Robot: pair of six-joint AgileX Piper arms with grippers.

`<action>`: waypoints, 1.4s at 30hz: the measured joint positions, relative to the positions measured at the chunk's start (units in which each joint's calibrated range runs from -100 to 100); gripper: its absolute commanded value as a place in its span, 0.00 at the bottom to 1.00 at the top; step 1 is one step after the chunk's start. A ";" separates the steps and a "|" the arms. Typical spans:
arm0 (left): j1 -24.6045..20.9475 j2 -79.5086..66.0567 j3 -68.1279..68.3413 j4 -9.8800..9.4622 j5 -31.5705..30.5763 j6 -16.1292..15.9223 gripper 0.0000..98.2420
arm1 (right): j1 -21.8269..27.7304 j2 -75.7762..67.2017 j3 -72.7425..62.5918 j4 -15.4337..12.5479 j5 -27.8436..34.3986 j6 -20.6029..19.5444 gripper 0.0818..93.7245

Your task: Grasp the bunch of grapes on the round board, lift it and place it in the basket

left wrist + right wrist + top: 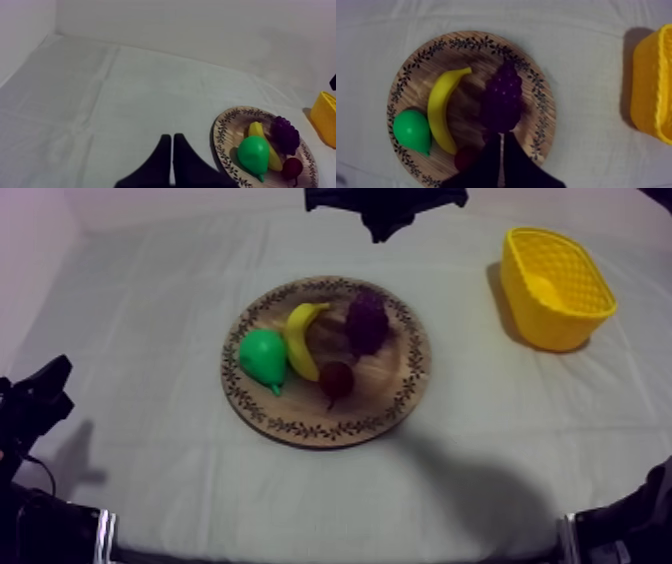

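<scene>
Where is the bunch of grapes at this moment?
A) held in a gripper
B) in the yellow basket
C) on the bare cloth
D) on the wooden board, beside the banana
D: the bunch of grapes lies on the wooden board beside the banana, apart from the yellow basket; the left gripper and the right gripper are shut on nothing.

The bunch of grapes is showing dark purple, the banana yellow, the pear bright green, the small red fruit perhaps maroon. The brown wooden board is wearing a dark leaf-sprig rim. The yellow basket is showing latticed walls.
</scene>
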 measured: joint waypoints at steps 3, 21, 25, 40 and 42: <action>0.00 0.00 0.00 0.00 0.00 0.00 0.00 | 0.00 0.63 0.08 -0.28 0.18 0.26 0.17; 0.00 0.00 0.00 0.00 0.00 0.00 0.00 | -0.03 2.73 2.86 -1.09 -3.41 -0.38 0.63; 0.00 0.00 0.00 0.00 0.00 0.00 0.00 | 0.25 3.58 2.91 -0.87 -4.92 -0.58 0.66; 0.00 0.00 0.00 0.00 -0.06 0.00 0.00 | 1.30 8.81 6.06 -0.75 -12.72 -1.41 0.67; 0.00 0.00 0.00 0.00 -0.06 0.00 0.00 | 1.49 9.74 6.82 -0.70 -13.80 -1.44 0.68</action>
